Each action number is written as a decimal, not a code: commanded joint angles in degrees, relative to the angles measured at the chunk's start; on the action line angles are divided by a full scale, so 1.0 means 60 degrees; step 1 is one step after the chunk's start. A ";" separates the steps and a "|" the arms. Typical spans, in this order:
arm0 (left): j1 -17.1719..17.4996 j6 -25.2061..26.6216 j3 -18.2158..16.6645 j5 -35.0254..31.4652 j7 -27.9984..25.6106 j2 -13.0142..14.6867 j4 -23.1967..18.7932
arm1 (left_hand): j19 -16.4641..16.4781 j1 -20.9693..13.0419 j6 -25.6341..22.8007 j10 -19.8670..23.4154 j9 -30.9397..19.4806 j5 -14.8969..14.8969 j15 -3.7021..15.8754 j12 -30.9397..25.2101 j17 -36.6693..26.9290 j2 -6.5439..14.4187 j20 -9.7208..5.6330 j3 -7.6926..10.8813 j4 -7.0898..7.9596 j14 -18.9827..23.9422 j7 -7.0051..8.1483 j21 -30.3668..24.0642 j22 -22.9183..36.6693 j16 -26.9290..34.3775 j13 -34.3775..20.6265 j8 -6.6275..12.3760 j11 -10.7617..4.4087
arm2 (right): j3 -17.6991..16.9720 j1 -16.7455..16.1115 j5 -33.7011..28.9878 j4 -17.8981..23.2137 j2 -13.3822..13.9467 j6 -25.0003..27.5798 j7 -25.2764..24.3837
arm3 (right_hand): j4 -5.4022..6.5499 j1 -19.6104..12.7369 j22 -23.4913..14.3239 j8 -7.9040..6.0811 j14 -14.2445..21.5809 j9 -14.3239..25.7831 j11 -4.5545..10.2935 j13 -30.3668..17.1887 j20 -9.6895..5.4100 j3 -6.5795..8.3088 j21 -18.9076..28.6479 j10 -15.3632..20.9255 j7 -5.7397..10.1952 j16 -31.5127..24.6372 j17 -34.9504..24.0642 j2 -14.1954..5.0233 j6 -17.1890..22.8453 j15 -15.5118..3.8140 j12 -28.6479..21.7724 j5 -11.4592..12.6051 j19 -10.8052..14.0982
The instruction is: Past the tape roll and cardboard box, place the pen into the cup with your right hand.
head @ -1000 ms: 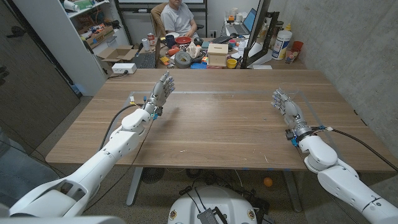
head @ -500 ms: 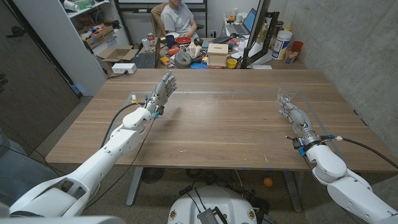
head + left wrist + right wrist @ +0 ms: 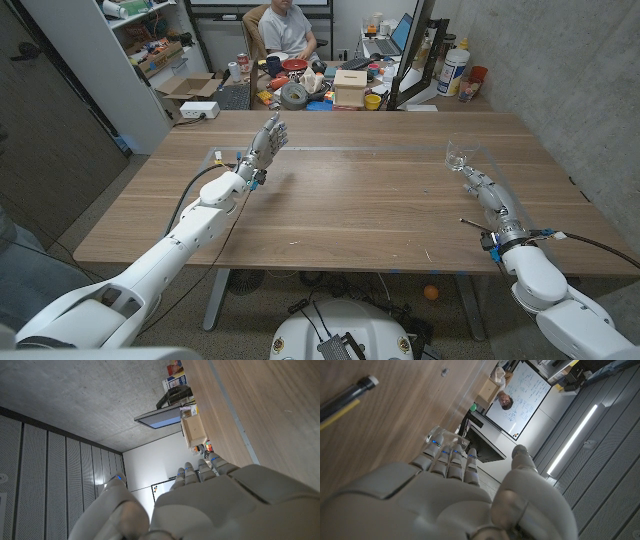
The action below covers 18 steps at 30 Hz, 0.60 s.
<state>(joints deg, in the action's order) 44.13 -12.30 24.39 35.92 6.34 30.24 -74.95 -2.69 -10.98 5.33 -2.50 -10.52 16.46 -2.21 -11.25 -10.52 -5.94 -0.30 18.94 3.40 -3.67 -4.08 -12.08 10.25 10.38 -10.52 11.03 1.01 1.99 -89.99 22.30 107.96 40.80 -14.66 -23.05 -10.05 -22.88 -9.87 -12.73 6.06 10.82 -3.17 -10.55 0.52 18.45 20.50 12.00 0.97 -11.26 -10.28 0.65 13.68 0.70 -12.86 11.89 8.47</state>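
Note:
A clear glass cup (image 3: 458, 155) stands on the wooden table (image 3: 360, 200) toward its far right. My right hand (image 3: 489, 194) lies just nearer than the cup, fingers stretched toward it, holding nothing. A thin dark pen (image 3: 467, 222) lies on the table beside my right wrist; in the right wrist view the pen (image 3: 342, 397) is black with a yellow stripe and a pale tip. My right hand (image 3: 455, 490) shows there from the palm side. My left hand (image 3: 262, 148) is raised over the table's far left, fingers apart and empty. The left wrist view shows my left hand (image 3: 215, 495) from the palm side.
Beyond the table, a cluttered desk carries a grey tape roll (image 3: 293, 95), a cardboard box (image 3: 350, 86), bottles and a laptop. A person (image 3: 285, 30) sits behind it. A shelf unit (image 3: 150, 50) stands at the far left. A concrete wall (image 3: 560, 60) rises on the right.
My right hand has drawn back toward the near edge and turned narrower, uncovering the glass cup. The left arm has hardly moved.

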 commanded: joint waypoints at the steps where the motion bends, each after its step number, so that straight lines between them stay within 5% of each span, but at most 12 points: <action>1: -0.0061 0.0053 0.0034 0.0010 0.0021 -0.0043 -0.0015 | -0.0067 -0.0089 0.0000 -0.0079 -0.0034 0.0023 0.0015 -0.0052 -0.0034 0.0028 0.0033 -0.0011 0.0005 -0.0106 0.0035 0.0024 0.0029 0.0062 -0.0042 0.0051 -0.0019 | -0.0636 -0.0859 -0.0978 0.0550 -0.0235 0.0522 -0.0754 | -0.0012 -0.0229 -0.0011 -0.0066 0.0194 0.0020 0.0057 -0.0014 0.0045 0.0103 -0.0046 0.0100 0.0064 -0.0041 -0.0012 0.0035 0.0157 -0.0025 -0.0080 0.0118 0.0113; 18: -0.0305 0.0089 0.0177 -0.0081 0.0134 -0.0167 0.0061 | -0.0078 -0.0091 -0.0004 -0.0073 -0.0035 0.0021 0.0016 -0.0055 -0.0035 0.0032 0.0048 -0.0039 0.0009 -0.0115 0.0038 0.0030 0.0029 0.0061 -0.0042 0.0049 -0.0021 | -0.1445 -0.1995 -0.2869 0.1869 -0.0542 0.2330 -0.1548 | -0.0033 -0.1072 -0.0014 -0.0103 0.0146 0.0059 0.0390 -0.0026 0.0095 0.0343 -0.0350 0.0008 0.0500 0.0067 -0.0005 0.0072 0.0465 0.0036 -0.0005 0.0227 0.0010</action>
<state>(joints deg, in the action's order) 43.19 -12.06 24.86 35.71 6.65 29.70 -74.97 -2.69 -10.98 5.33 -2.50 -10.52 16.46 -2.21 -11.25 -10.52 -5.94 -0.31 18.95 3.40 -3.67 -4.08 -12.08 10.25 10.38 -10.52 11.03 1.01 -3.74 -97.78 12.72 114.58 38.76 -7.22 -29.17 -10.33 -28.17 -9.87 -13.14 6.98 11.07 -1.41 -10.55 1.01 20.04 18.71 12.07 3.48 -11.01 -10.12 1.10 16.19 0.40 -13.08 12.78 8.94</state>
